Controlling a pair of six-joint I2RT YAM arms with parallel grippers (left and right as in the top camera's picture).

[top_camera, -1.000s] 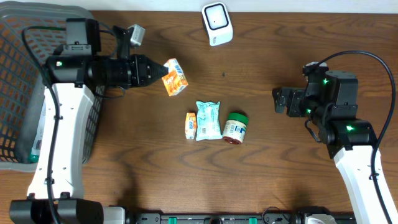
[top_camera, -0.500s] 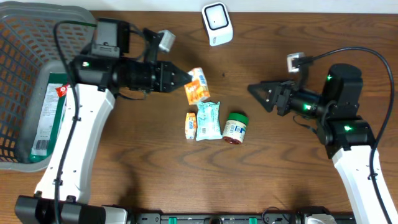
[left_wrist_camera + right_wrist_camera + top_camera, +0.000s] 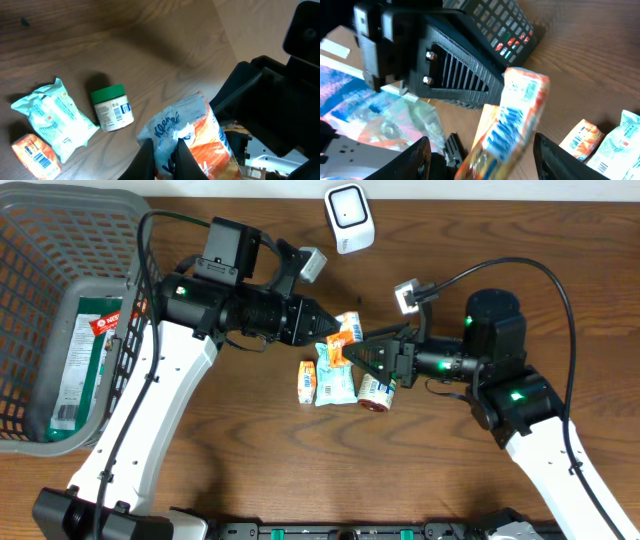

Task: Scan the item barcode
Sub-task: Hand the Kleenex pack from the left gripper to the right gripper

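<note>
An orange and blue tissue pack hangs above the middle of the table, and my left gripper is shut on its crumpled end. My right gripper has come in from the right. In the right wrist view its two fingers stand on either side of the pack, with a gap on each side, so my right gripper is open. I can make out a barcode on the pack. The white scanner stands at the table's far edge.
Under the grippers lie a small orange pack, a teal wipes pack and a green-lidded jar. A grey basket at the far left holds a flat green packet.
My left arm has carried the pack rightward from near the basket to mid-table. My right arm has swung left to meet it, and its jaws have narrowed around the pack.
</note>
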